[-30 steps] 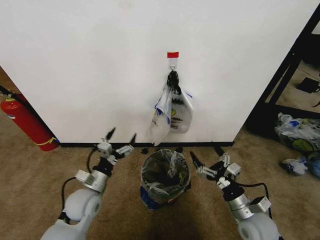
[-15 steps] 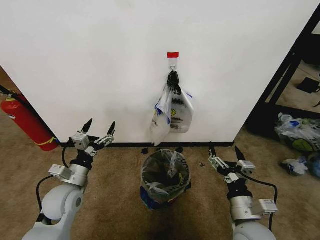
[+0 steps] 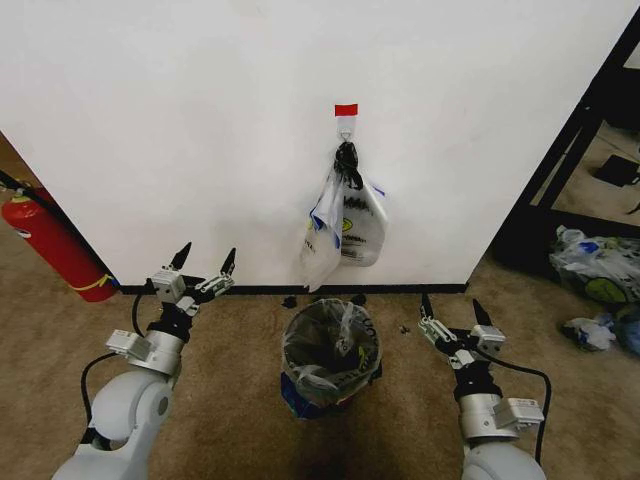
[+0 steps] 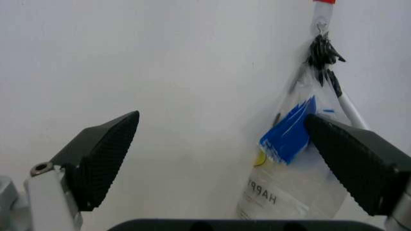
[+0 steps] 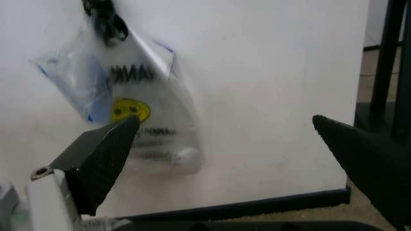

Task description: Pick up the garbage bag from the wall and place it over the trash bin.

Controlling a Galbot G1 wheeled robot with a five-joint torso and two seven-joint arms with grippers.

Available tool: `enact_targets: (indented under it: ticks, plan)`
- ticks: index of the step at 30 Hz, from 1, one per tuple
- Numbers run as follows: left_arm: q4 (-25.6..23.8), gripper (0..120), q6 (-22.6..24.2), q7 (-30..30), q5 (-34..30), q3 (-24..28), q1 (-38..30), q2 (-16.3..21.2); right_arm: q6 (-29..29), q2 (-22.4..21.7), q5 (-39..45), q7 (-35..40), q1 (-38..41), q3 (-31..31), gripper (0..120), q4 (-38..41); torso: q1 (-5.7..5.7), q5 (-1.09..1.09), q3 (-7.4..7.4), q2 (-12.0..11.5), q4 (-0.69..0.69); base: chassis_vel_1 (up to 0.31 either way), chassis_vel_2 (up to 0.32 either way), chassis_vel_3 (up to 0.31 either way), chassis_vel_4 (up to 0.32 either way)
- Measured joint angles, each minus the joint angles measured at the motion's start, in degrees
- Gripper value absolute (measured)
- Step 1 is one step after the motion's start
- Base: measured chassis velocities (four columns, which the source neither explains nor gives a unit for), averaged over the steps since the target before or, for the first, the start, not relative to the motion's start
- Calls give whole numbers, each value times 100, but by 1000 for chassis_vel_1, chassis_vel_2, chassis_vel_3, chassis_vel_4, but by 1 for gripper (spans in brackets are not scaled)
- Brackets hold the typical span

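The garbage bag (image 3: pixel 345 225), whitish plastic with a yellow smiley and blue handles, hangs on the white wall (image 3: pixel 200 120) from a hook under red tape (image 3: pixel 346 109), below a black knot. The black mesh trash bin (image 3: pixel 331 350) stands on the carpet right under it, with clear plastic inside. My left gripper (image 3: pixel 207 254) is open, left of the bin and the bag, fingers pointing at the wall. My right gripper (image 3: pixel 451 303) is open to the bin's right. The bag (image 4: pixel 289 163) shows beyond the open left gripper (image 4: pixel 224 159), and the bag (image 5: pixel 138 120) also beyond the open right gripper (image 5: pixel 231 154).
A red fire extinguisher (image 3: pixel 55 245) leans at the wall's left end. A black frame (image 3: pixel 570 160) stands past the wall's right edge, with stuffed clear bags (image 3: pixel 595 270) on the floor there. Small dark bits (image 3: pixel 290 300) lie by the baseboard.
Both arms have swung outward from the bin's sides, the left one leftward and the right one rightward, and both grippers now point up at the wall. The bag and bin are unmoved.
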Motion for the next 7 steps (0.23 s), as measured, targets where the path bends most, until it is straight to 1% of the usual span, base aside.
enact_targets:
  ticks: [7]
  plan:
    - [-5, 100, -8, 6, 9, -26, 11, -8, -5, -12, 31, -73, -22, -5, 100, -30, 0, 0, 0, 0, 0, 0, 0, 0, 0]
